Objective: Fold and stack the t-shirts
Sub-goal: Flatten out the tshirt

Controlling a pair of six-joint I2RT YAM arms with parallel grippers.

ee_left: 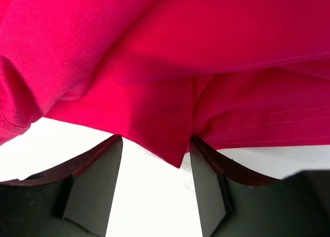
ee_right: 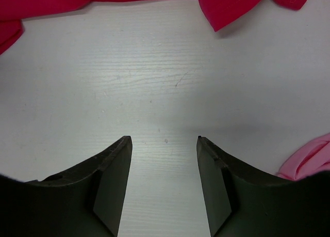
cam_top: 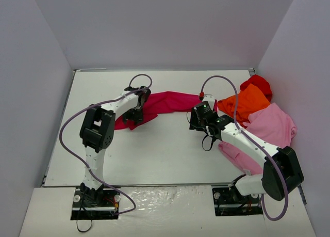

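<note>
The crimson t-shirt (cam_top: 170,101) lies bunched in a long band across the middle of the table (cam_top: 154,154). My left gripper (cam_top: 135,115) is at its left end. In the left wrist view the jaws (ee_left: 156,139) stand apart, and a hemmed corner of the crimson cloth (ee_left: 160,128) hangs between the fingertips, not pinched. My right gripper (cam_top: 198,117) hovers near the shirt's right end. It is open (ee_right: 164,138) over bare table, with the crimson edge (ee_right: 227,4) beyond its tips. The orange t-shirt (cam_top: 246,104), bright red t-shirt (cam_top: 258,83) and light pink t-shirt (cam_top: 268,128) lie heaped at the right.
White walls enclose the table on the left, back and right. The right arm reaches over the pink shirt, a fold of which (ee_right: 309,162) shows beside the right finger. Both arm bases sit at the near edge.
</note>
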